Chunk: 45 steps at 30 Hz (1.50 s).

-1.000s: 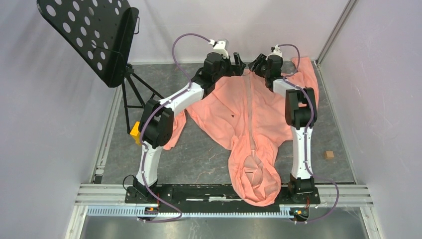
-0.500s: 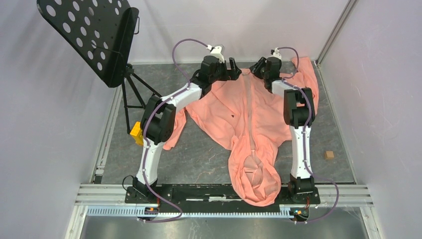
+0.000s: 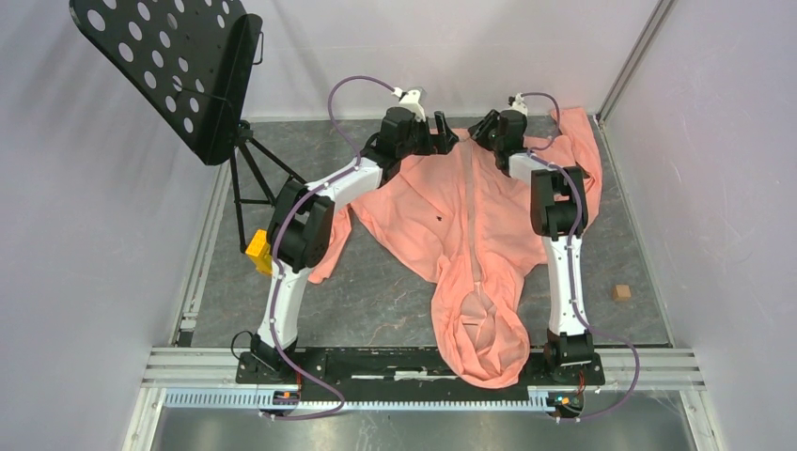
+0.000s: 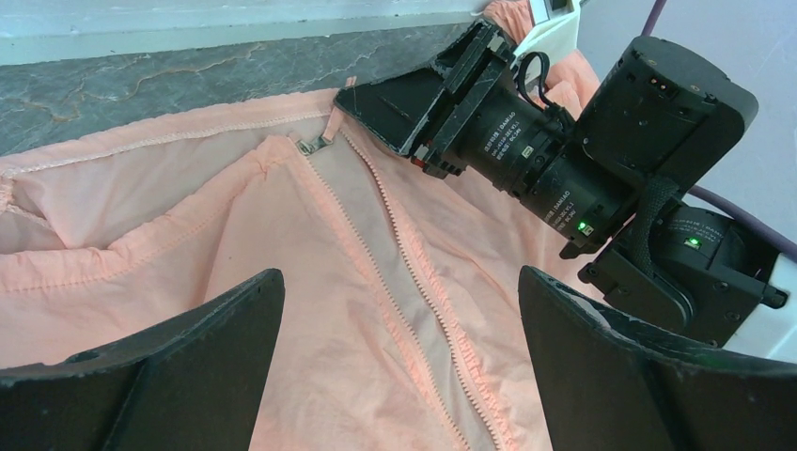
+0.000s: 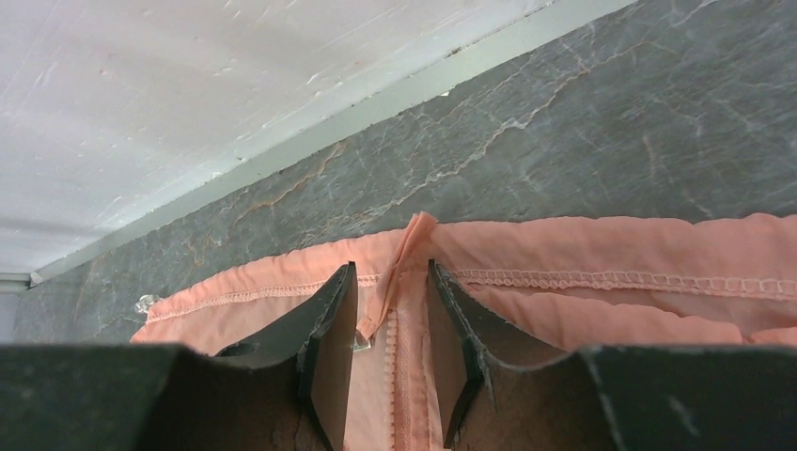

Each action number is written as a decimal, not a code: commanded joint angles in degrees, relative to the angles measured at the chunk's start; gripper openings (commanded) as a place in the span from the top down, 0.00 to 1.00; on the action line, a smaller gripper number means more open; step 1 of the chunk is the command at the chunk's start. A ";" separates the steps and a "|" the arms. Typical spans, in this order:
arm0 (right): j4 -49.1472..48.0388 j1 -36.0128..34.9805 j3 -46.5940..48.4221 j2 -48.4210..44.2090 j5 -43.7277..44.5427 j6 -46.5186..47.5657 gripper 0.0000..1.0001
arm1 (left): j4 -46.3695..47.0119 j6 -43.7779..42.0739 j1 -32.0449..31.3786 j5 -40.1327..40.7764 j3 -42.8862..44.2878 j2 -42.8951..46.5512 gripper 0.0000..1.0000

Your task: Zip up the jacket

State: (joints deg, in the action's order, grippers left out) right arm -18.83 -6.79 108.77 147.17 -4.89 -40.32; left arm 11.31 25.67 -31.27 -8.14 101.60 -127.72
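Reach was long on both sides, out to the far hem of the jacket (image 3: 442, 202), which lay flat on the table (image 3: 376, 291), hood near. I saw the left gripper (image 4: 397, 282) spread wide above the zipper (image 4: 362, 202); the right gripper (image 5: 392, 268) straddled the zipper's far end, jaws part-closed; I couldn't tell if it pinched.

1. Pale lilac-white walls (image 3: 489, 47) close in the grey marbled stone-look table (image 3: 376, 291) on 3 sides.
2. A black perforated metal music stand (image 3: 179, 66) on a tripod stands near the table's far-left corner.
3. A silver aluminium rail (image 3: 423, 399) runs along the near edge.
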 commanded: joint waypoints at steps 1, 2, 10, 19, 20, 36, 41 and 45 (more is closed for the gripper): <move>-2.32 -0.59 3.66 1.77 0.87 -0.46 0.62 | 1.86 1.49 -0.02 -1.04 0.99 -0.60 0.00; -2.46 -0.68 4.09 2.16 0.99 -0.29 0.62 | 1.72 1.38 -0.02 -0.92 1.09 -0.68 0.00; -4.18 -0.91 6.43 3.19 2.01 0.64 0.69 | 0.14 0.53 0.07 -0.48 2.03 -1.07 0.00; -4.59 -0.99 9.29 3.03 -0.34 0.86 0.97 | -2.65 -0.35 1.19 -2.15 5.21 -3.21 0.00; -5.37 -1.06 8.57 2.14 -1.32 0.87 0.99 | -3.47 -0.36 1.52 -3.23 6.49 -3.88 0.00; -8.68 -1.99 -1.65 -9.91 -8.55 -2.18 1.00 | -15.93 -9.83 7.88 -19.62 28.08 -18.29 0.03; -8.59 -2.61 -3.82 -12.43 -9.07 -3.57 1.00 | -11.61 -10.02 7.85 -19.46 28.27 -19.03 0.01; -9.04 -2.59 -5.66 -14.26 -9.30 -4.05 1.00 | -9.08 -10.04 7.84 -20.48 29.71 -20.13 0.00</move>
State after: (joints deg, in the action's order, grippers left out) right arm -26.04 -9.04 104.36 137.86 -13.26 -43.31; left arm -2.09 18.87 -23.16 -26.52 127.52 -146.67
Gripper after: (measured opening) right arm 0.009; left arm 0.993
